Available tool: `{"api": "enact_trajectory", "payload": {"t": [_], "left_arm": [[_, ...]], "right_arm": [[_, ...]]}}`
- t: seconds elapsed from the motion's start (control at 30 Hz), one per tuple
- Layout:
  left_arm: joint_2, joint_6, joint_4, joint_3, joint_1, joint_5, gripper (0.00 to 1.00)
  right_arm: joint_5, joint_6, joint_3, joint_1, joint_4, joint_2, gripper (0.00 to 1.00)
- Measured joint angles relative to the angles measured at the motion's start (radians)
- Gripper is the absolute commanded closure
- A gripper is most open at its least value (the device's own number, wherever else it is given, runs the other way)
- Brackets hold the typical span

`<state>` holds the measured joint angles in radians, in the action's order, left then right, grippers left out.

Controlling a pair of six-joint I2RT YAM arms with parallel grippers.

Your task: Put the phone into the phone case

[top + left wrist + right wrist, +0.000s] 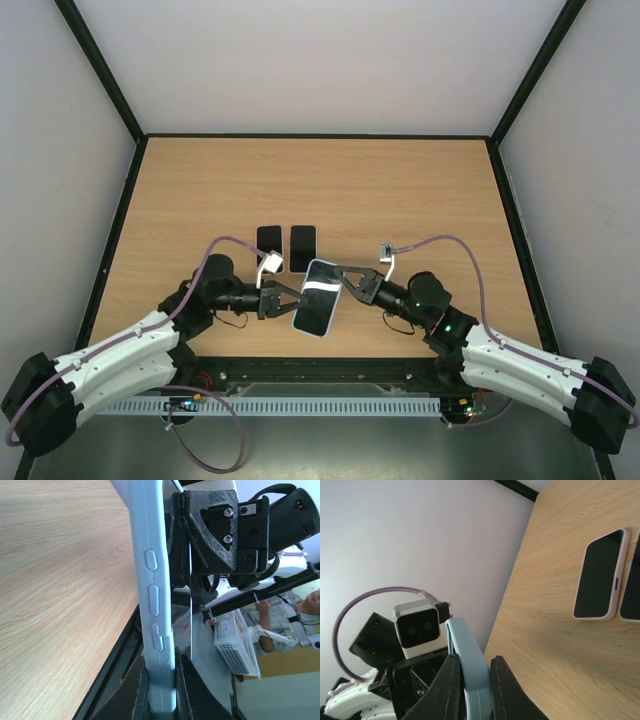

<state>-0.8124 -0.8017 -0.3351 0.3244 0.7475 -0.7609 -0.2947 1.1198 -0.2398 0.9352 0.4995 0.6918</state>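
A light blue phone case [318, 297] with a dark-screened phone in it is held tilted above the table's near edge, between both grippers. My left gripper [284, 300] is shut on the case's left end. In the left wrist view the case [154, 600] stands edge-on, with button bumps, between my fingers [161, 700]. My right gripper [350, 286] is shut on its right end. It also shows in the right wrist view [472, 697], clamping the blue rim [469, 665]. I cannot tell how fully the phone sits in the case.
Two more dark-screened phones [269, 240] [302, 247] lie side by side on the wooden table [420, 200] just beyond the held case. One has a pinkish rim [600, 575]. Black frame rails border the table.
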Motion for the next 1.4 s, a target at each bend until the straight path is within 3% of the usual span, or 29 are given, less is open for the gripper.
{"api": "enact_trajectory", "payload": {"t": [0.23, 0.37, 0.47, 0.63, 0.8, 0.93, 0.97, 1.2, 1.23, 1.4], "left_arm": [[-0.012, 0.053, 0.092, 0.032, 0.002, 0.049, 0.98], [0.005, 0.002, 0.034, -0.014, -0.006, 0.093, 0.98], [0.016, -0.06, -0.047, -0.055, -0.007, 0.115, 0.98], [0.018, -0.145, -0.182, -0.091, -0.007, 0.134, 0.98], [0.018, -0.175, -0.246, -0.092, -0.007, 0.151, 0.98], [0.018, -0.142, -0.199, -0.092, -0.007, 0.195, 0.98], [0.019, -0.127, -0.185, -0.087, -0.007, 0.203, 0.98], [0.009, -0.038, -0.058, -0.057, -0.007, 0.284, 0.98], [0.006, -0.033, -0.043, -0.057, -0.008, 0.292, 0.98], [0.004, -0.045, -0.025, -0.058, -0.009, 0.307, 0.98]], "right_arm": [[0.023, 0.025, -0.001, -0.001, -0.051, 0.01, 0.51], [-0.004, 0.042, 0.005, -0.002, -0.034, 0.011, 0.34], [-0.045, 0.059, 0.021, -0.002, 0.007, 0.027, 0.28], [-0.109, 0.08, 0.046, -0.002, 0.061, 0.09, 0.31], [-0.153, 0.109, 0.065, -0.002, 0.13, 0.123, 0.65], [-0.163, 0.133, 0.075, -0.002, 0.174, 0.123, 0.97], [-0.158, 0.137, 0.08, -0.003, 0.174, 0.124, 0.98], [-0.155, 0.211, 0.106, -0.005, 0.255, 0.14, 0.98], [-0.159, 0.217, 0.106, -0.005, 0.271, 0.145, 0.94], [-0.169, 0.227, 0.106, -0.006, 0.291, 0.156, 0.56]]}}
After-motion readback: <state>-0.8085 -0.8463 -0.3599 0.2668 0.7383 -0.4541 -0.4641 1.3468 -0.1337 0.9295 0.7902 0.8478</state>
